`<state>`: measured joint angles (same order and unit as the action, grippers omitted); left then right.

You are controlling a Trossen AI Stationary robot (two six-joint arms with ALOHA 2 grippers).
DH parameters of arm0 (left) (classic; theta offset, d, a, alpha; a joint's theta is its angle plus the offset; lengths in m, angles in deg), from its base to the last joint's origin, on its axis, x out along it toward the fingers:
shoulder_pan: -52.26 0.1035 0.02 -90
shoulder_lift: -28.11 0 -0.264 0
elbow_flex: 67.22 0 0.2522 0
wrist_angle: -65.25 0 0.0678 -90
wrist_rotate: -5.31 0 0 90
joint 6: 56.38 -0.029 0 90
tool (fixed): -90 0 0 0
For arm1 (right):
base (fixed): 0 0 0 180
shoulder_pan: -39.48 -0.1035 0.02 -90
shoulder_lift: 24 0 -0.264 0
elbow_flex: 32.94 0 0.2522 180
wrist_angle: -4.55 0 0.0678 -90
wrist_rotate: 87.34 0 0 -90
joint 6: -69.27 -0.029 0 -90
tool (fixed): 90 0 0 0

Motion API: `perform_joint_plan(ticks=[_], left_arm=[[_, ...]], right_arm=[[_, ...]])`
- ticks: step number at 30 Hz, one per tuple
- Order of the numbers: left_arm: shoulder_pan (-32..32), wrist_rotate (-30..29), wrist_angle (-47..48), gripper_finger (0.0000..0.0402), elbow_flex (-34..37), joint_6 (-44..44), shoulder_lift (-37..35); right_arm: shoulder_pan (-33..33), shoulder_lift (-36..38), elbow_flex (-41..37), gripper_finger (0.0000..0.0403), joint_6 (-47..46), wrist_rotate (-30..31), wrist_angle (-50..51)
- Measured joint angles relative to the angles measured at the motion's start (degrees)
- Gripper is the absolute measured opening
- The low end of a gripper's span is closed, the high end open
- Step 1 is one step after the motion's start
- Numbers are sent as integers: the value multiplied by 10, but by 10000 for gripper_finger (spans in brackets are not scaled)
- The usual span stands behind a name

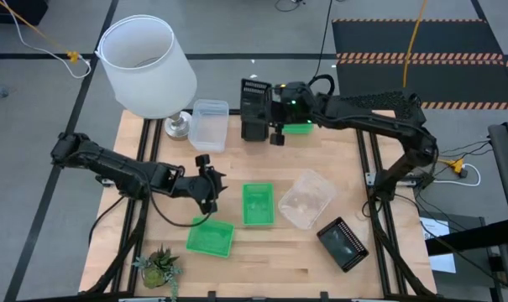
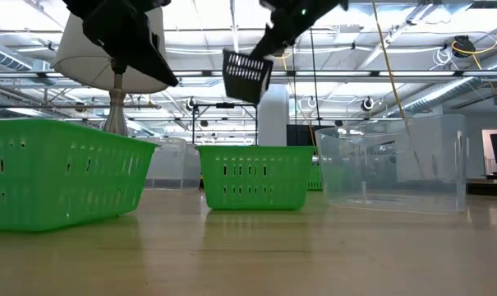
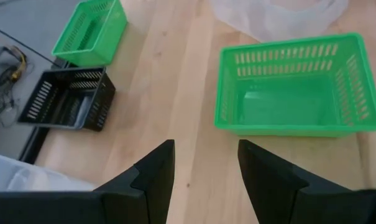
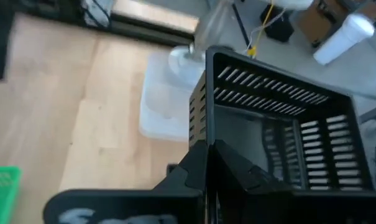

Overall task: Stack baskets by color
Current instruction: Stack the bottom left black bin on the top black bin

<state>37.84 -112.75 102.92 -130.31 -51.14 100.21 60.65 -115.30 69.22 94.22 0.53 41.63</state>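
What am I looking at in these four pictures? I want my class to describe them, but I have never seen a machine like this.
It is a robot with two dark arms at a wooden table, each ending in a two-finger gripper. One picture looks straight down, one looks level across the table top, and two come from cameras on the arms' wrists. On the table lie small plastic baskets: green ones, clear ones and black ones. A white lamp and a small potted plant also stand there. The right gripper is shut on the rim of another black basket, held in the air at the far side. The left gripper is open and holds nothing, near a green basket.
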Motion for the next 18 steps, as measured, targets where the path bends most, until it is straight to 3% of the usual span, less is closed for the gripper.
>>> perform_joint_plan(ticks=[18], left_arm=[[6,12,0,179,0,12,0]], right_arm=[[25,-151,0,9,44,-11,-25]])
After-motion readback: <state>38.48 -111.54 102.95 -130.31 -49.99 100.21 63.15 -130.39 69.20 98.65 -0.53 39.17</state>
